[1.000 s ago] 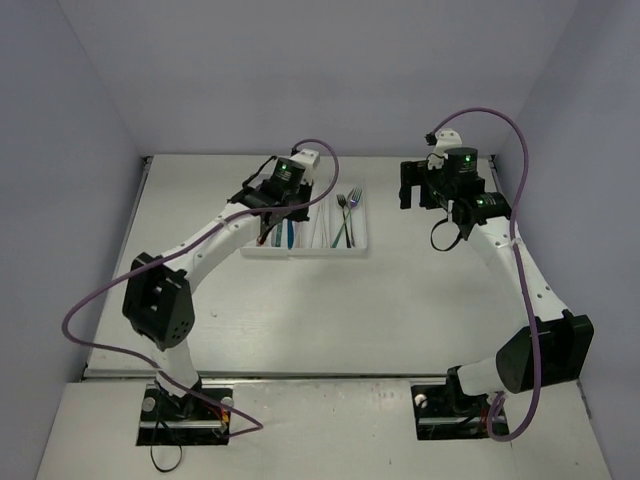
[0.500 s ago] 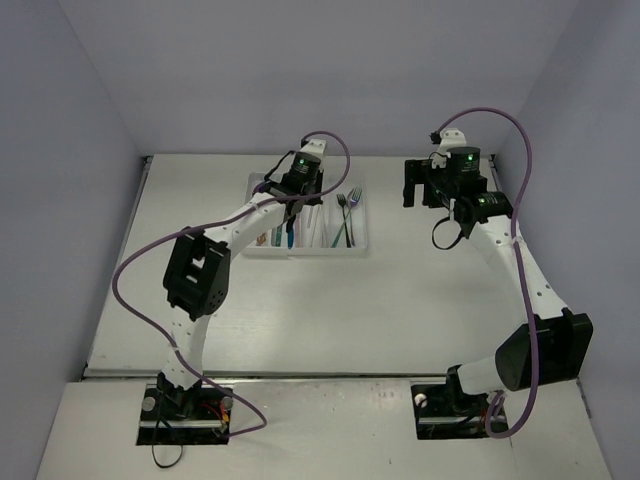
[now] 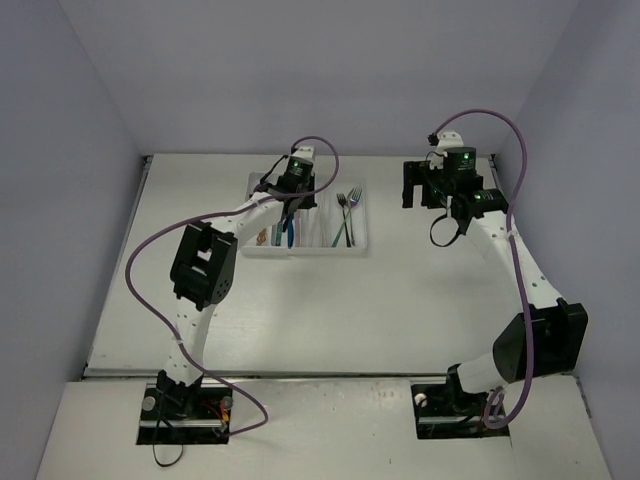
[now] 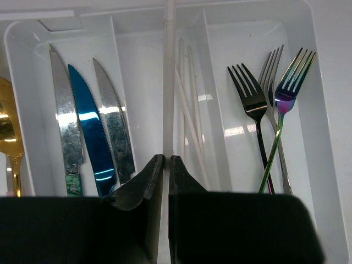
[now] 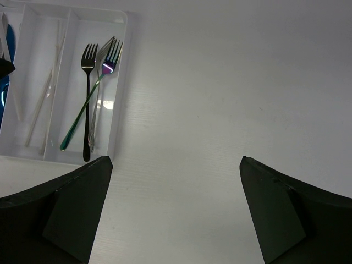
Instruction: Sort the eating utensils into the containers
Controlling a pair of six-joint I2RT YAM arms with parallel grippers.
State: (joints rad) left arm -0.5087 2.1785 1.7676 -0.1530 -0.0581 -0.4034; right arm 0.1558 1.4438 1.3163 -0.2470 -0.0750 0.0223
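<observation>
My left gripper (image 4: pixel 165 159) is shut on a thin pale stick (image 4: pixel 168 82) that runs straight up from the jaws, above the white cutlery tray (image 4: pixel 324 110). Below it lie a gold spoon (image 4: pixel 8 126), a blue knife (image 4: pixel 88 121) between two silver knives, more pale sticks (image 4: pixel 187 110), and black, silver and iridescent forks (image 4: pixel 250 104), each kind in its own compartment. In the top view the left gripper (image 3: pixel 290 205) hangs over the tray (image 3: pixel 305 251). My right gripper (image 5: pixel 176 159) is open and empty over bare table right of the tray (image 5: pixel 122 82).
The tray sits at the far middle of the white table, close to the back wall. Purple-grey walls enclose the table on three sides. The right gripper (image 3: pixel 412 195) hovers right of the tray's right rim. Purple cables loop from both arms.
My left arm has folded, its elbow swinging up and right, and its wrist has shifted slightly farther over the tray with the stick still held. The right arm has barely moved.
</observation>
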